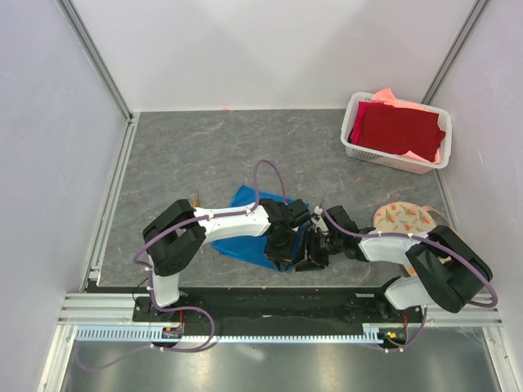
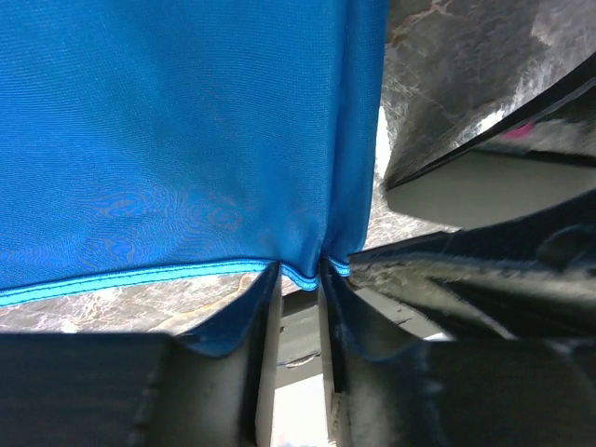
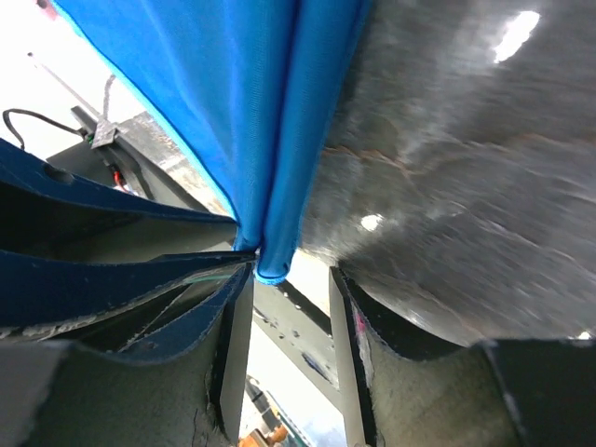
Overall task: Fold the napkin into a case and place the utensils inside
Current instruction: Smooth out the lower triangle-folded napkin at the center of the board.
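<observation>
Bright blue thin cloth napkin [image 1: 243, 202] on grey mottled table [image 1: 204, 155] between arms, near edge bunched. Left gripper [image 2: 300, 279] pinching hem; right gripper [image 3: 291, 279] parted, cloth brushing one finger. Folding early; no pouch, nothing inserted.

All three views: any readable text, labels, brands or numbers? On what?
None readable in any view.
The napkin: plain blue, no label showing.
The round mat: printed pattern only, no lettering.
The white basket and the red cloth: no markings visible.
The small fitting at the left arm's base: too small to read.
</observation>
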